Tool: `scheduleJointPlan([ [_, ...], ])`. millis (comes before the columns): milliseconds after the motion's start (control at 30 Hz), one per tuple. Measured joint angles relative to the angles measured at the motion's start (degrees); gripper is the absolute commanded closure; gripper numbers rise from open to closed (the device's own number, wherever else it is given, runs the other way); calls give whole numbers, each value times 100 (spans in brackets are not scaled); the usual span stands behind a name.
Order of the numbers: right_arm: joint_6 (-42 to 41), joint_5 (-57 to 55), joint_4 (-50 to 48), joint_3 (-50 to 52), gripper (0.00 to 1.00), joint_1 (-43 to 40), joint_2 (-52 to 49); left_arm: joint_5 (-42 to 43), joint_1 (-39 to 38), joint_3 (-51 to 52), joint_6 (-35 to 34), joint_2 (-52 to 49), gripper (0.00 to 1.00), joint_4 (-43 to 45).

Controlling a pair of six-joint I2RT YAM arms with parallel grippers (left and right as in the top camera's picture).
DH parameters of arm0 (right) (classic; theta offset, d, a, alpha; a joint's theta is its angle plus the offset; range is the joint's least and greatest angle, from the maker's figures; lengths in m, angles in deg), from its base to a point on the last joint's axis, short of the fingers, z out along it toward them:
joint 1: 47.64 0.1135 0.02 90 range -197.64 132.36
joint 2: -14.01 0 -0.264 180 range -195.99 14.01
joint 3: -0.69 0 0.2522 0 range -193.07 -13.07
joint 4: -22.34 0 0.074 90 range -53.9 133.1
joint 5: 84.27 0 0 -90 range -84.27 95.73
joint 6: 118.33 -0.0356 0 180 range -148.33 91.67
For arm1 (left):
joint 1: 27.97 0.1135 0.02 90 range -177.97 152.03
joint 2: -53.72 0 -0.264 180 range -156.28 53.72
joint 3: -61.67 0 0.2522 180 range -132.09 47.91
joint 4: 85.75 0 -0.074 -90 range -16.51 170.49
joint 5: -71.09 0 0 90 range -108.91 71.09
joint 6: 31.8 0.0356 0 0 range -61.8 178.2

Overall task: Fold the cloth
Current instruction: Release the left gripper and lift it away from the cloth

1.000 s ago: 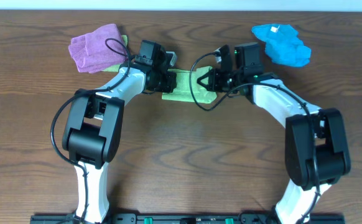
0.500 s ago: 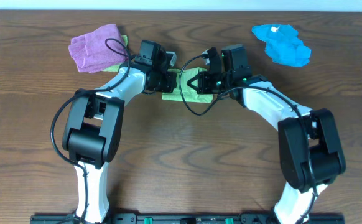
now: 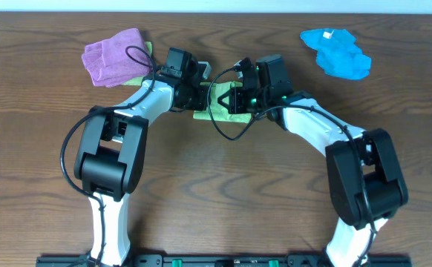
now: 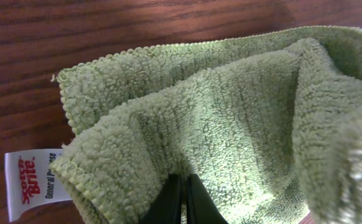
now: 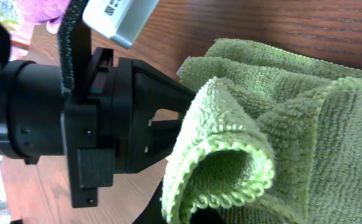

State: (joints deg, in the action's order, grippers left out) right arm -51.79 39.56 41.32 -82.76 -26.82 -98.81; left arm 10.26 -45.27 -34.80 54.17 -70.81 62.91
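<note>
Wooden table [image 3: 216, 185] is seen filling the overhead view, brown with grain running left-right. Left arm [image 3: 116, 141] and right arm [image 3: 349, 156] are seen reaching up from the bottom edge and bent inward, meeting in the upper middle of the frame.

Green cloth [image 3: 222, 95] is located upper middle of the overhead view, flat on the table between the two wrists and partly covered by them. Its layers are seen doubled over in both wrist views.

Purple cloth [image 3: 116, 55] is bunched at upper left, near the left wrist but apart from it. Blue cloth [image 3: 338, 53] is crumpled at upper right, well apart from the arms.

Left gripper [image 3: 201, 96] is set on the left side of the green cloth. In the left wrist view its fingers [image 4: 194, 202] are seen pressed narrow at bottom center, with a raised fold of cloth pinched between them.

Right gripper [image 3: 234, 98] is set on the right side, just beside the left one. In the right wrist view its fingers are mostly hidden at the bottom edge. A lifted, curled cloth edge is held there, close to the black body of the left gripper.

White tag [image 4: 35, 183] with red lettering is seen at lower left of the left wrist view, attached at the cloth's hem.
</note>
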Motion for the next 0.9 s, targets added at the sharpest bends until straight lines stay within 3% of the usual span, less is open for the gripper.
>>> scheduleJointPlan([
  [400, -2, -243, -31, 0, 99, 0, -9, 142, 68, 0, 0, 2, 94, -2],
  [433, -2, -249, -31, 0, 98, 0, -9, 197, 92, 0, 2, 2, 91, 0],
  [500, -2, -258, -31, 0, 99, 0, -9, 247, 118, 0, 9, 2, 45, 0],
  [633, -4, -260, -31, 0, 98, 0, -9, 505, 177, 0, 7, 61, 43, 7],
  [733, -2, -262, -31, 0, 99, 0, -9, 514, 175, 0, -2, 90, 49, 11],
  [833, -2, -262, -31, 0, 99, 0, -9, 518, 212, 0, 4, 90, 41, 11],
  [900, -2, -269, -31, 0, 98, 0, -11, 581, 249, 0, 2, 90, 41, 9],
])
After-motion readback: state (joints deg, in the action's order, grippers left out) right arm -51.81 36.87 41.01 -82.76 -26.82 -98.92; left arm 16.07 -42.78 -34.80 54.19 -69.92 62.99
